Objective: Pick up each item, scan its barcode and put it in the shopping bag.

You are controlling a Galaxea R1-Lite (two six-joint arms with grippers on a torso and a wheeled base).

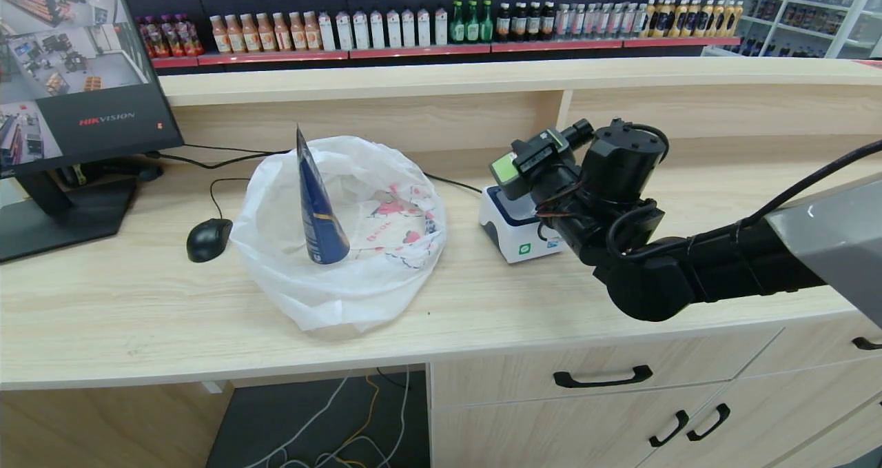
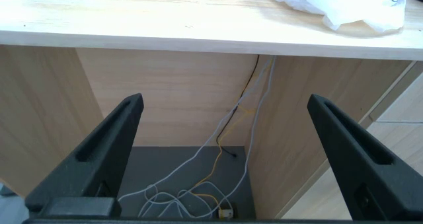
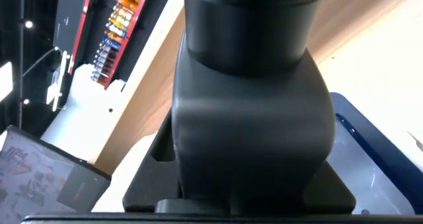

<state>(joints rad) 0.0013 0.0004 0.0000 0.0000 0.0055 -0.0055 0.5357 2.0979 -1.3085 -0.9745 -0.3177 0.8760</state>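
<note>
The right hand [image 1: 524,161] is clamped on a dark grey container [image 3: 251,112] with a round, cap-like end. It holds it in the air just above the white-and-blue scanner [image 1: 510,237], which sits on the worktop [image 1: 138,316] to the right of the shopping bag [image 1: 386,275]. That placement suits the scanning step: the container's face is kept close over the scanner's window so a barcode can be read before the item goes left into the bag. A green patch at the container's far-left end may be a label, but the head view is too poor there to be sure. The bag is white plastic, slumped wide open with its rim rolled down, so an item can be lowered in from above. A blue cone-shaped tube [image 1: 318,213] already stands inside it, broad end down and tip up. The left hand [image 2: 225,102] hangs below the worktop's near edge with its fingers well apart and nothing between them, out of the way of the work above.
</note>
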